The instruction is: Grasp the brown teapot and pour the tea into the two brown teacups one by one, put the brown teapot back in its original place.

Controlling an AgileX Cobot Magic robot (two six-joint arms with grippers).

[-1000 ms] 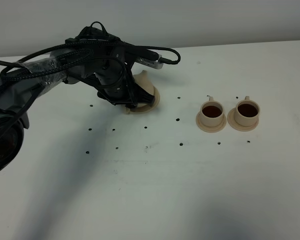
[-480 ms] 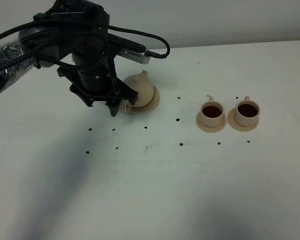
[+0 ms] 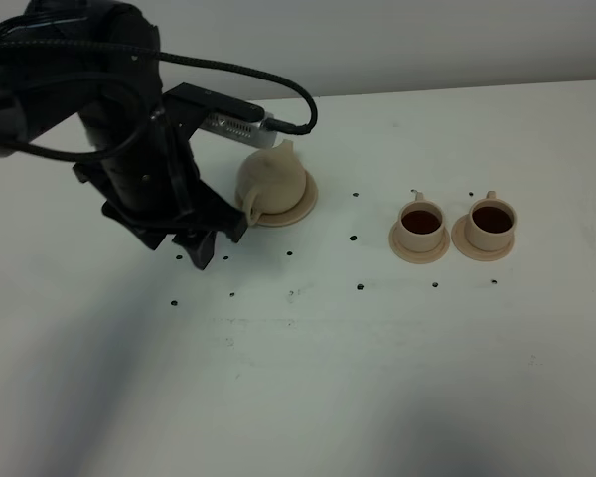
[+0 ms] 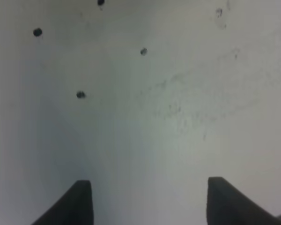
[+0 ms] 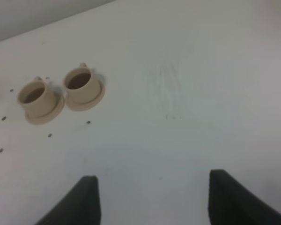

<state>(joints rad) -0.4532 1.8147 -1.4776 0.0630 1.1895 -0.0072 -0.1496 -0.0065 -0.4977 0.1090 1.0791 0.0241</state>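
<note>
So my left claw (image 4: pixel 147 199) is spread wide with nothing in it, just two dark fingertips (image 4: pixel 79 201) hanging over bare white table (image 3: pixel 377 378) with a few little black dots and some faint scuffs under them. From the high camera the left arm (image 3: pixel 129 149) is a big black lump with a cable looping off it, sitting over the table just to the left of the teapot (image 3: pixel 270 181), and the claw tips point down at the tabletop, clear of the pot.

The teapot itself sits upright on its big round saucer (image 3: pixel 303 204), spout poking up toward the back wall, handle loop on the side facing my arm. Nothing is touching it.

Further right, well apart from the pot, the two cups stand side by side, each on its own small saucer. The nearer cup (image 3: pixel 420 225) and the far cup (image 3: pixel 492 221) both have dark tea (image 3: pixel 420 218) in them, handles pointing toward the back.

My right claw (image 5: pixel 150 199) is also spread apart and empty, its two dark tips low in the wrist view over plain table. It looks across at both cups from a distance, nowhere near them.
</note>
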